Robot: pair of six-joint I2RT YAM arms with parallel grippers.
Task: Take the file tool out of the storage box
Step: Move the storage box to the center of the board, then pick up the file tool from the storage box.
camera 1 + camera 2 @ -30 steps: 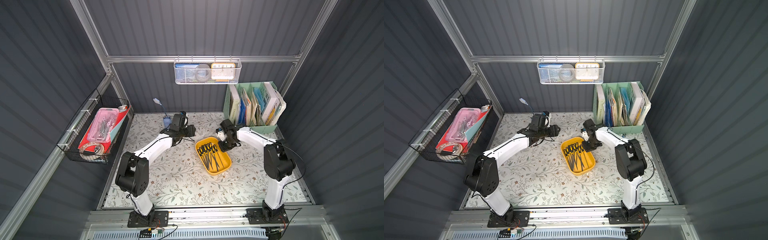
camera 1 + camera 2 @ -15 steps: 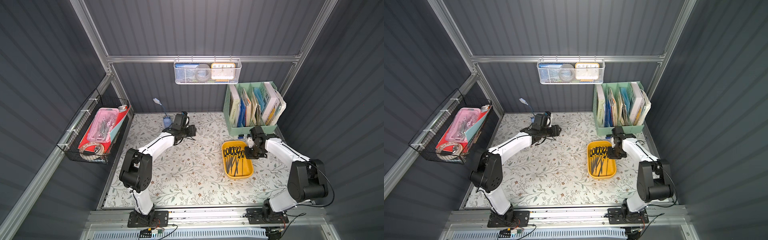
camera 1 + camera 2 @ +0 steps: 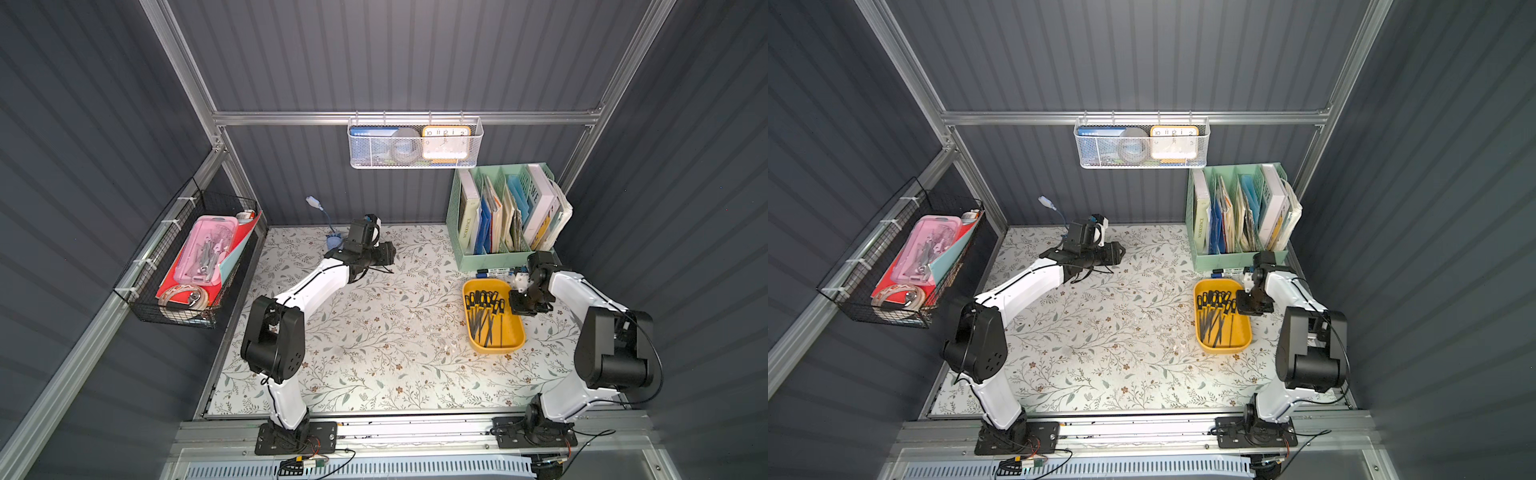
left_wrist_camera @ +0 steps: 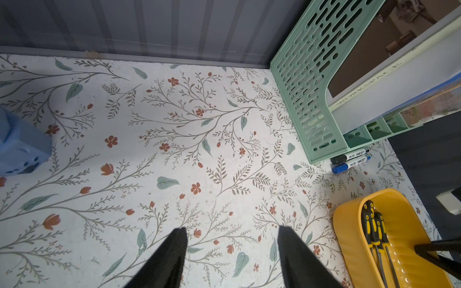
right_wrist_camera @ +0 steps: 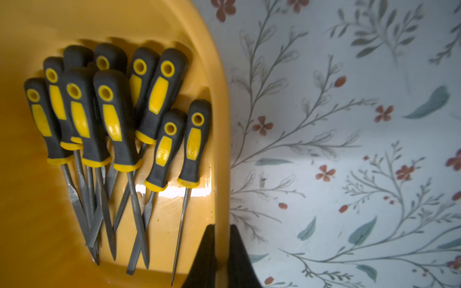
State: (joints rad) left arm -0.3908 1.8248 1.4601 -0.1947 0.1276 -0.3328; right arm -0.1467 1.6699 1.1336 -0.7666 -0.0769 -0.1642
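Note:
The storage box (image 3: 496, 348) (image 3: 1225, 350) is a mustard-yellow tray on the right side of the floral mat, in both top views. Several file tools (image 3: 486, 316) (image 5: 117, 119) with black-and-yellow handles lie inside it, handles toward the back wall. My right gripper (image 5: 221, 225) (image 3: 524, 305) is shut on the box's right rim (image 5: 219, 124), one finger inside and one outside. Far to the left of the box, near the back wall, my left gripper (image 4: 232, 229) (image 3: 384, 259) hangs open and empty over the mat. The box's far end shows in the left wrist view.
A mint-green book organiser (image 3: 505, 216) stands at the back right, with two markers (image 3: 496, 272) lying just behind the box. A small blue lamp base (image 3: 332, 240) sits by the left gripper. A wire basket with a pink case (image 3: 208, 249) hangs on the left wall.
My right gripper has dragged the storage box from the middle of the mat to the right side. The left arm has barely moved.

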